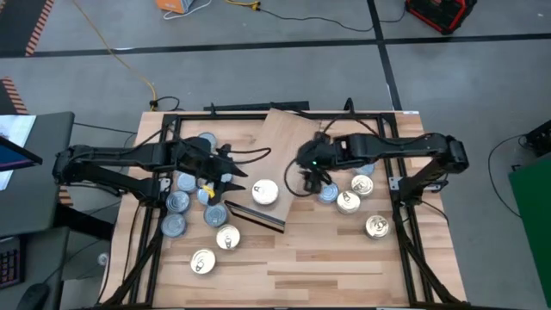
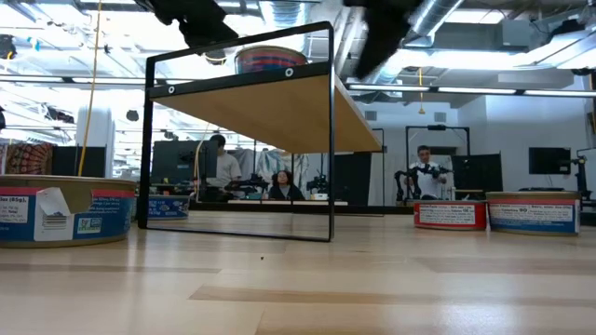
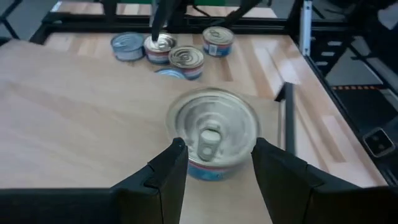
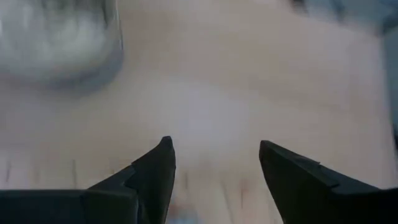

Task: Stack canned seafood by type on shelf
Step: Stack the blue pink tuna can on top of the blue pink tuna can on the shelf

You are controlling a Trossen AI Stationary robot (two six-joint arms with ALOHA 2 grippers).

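A slatted wooden desk (image 1: 327, 258) carries the scene, with the light-wood shelf (image 1: 284, 146) raised on a thin dark frame near its middle; from table height the shelf's underside and frame fill the centre of the picture. The left arm reaches in from the desk's left side, its left gripper (image 1: 231, 182) at the shelf's left edge with fingers spread. In the left wrist view, the two dark fingers (image 3: 165, 177) stand either side of a pull-tab tin (image 3: 213, 132) without closing on it. That tin (image 1: 265, 192) sits alone on the shelf's front part, near the dark front edge. The right arm comes in from the right, its right gripper (image 1: 312, 179) held over the shelf's right edge; its wrist view shows the fingers (image 4: 152, 171) parted above pale wood, pinching nothing. Blue-grey tins (image 1: 176, 202) cluster on the desk left of the shelf, with two gold-lidded tins (image 1: 202, 261) nearer the front. More gold-lidded tins (image 1: 349, 201) lie right of the shelf. People stand and sit in the room behind the desk (image 2: 424, 172).
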